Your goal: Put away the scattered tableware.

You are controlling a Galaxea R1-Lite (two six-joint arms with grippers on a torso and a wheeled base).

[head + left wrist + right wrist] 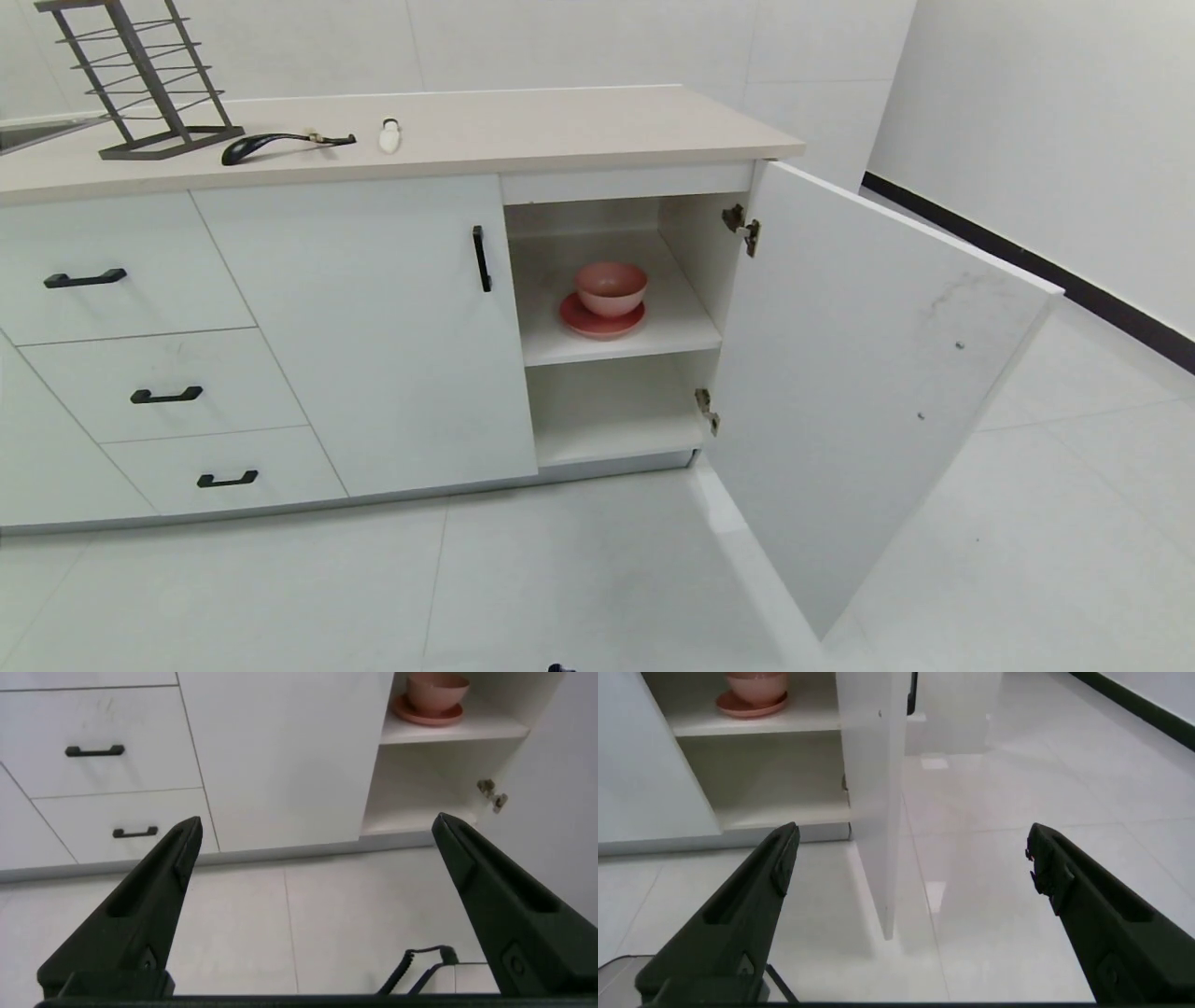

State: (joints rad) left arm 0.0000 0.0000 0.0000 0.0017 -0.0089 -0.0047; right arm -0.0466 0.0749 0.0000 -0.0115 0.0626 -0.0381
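At the far left of the tabletop (pixel 579 121) you have a dark wire rack (pixel 140 84). Just beside it lies a black spoon (pixel 280 142), and a little further right sits a small white item (pixel 389 135). Below the tabletop are three drawers (pixel 140 355), then the closed cabinet door (pixel 373 336). Right of that the cupboard stands open, and a pink bowl (pixel 611 287) sits on a pink plate (pixel 602 323) on the upper shelf (pixel 677 331). The open door (pixel 868 373) swings out to the right. Your left gripper (pixel 318 831) hangs low over the floor (pixel 560 579) facing the cabinet, jaws wide apart. Your right gripper (pixel 912 835) faces the open door's edge, jaws also apart.
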